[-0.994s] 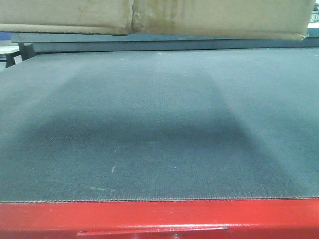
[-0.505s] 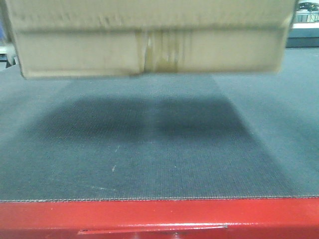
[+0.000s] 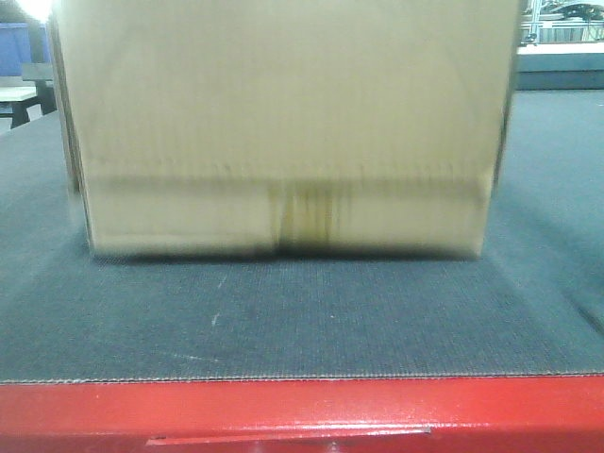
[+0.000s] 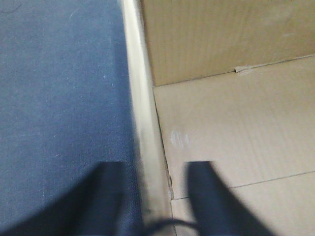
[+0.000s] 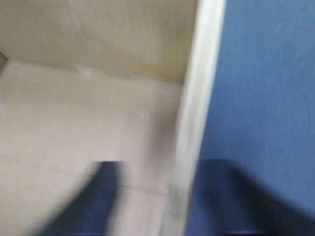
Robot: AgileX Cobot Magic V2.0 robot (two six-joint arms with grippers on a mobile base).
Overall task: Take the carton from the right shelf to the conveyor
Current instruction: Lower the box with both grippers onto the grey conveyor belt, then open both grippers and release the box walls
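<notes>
The carton (image 3: 283, 123) is a plain brown box with a yellowed tape strip low on its near face. It is blurred, with its base at or just above the conveyor belt (image 3: 283, 321), behind the red front frame (image 3: 302, 411). My left gripper (image 4: 157, 169) straddles the carton's left wall, one finger (image 4: 110, 196) outside over the belt and one inside the open carton (image 4: 226, 123). My right gripper (image 5: 167, 167) straddles the right wall the same way, one finger inside the carton (image 5: 74, 113). The right shelf is out of view.
Bare belt lies on both sides of the carton (image 4: 59, 98) (image 5: 266, 98) and in front of it. A dark table leg (image 3: 19, 104) stands beyond the belt at far left, and a pale surface (image 3: 562, 61) shows at far right.
The carton has come down from the top of the front view to the belt's surface and now fills the upper view. Its shadow has shrunk to a thin line under it.
</notes>
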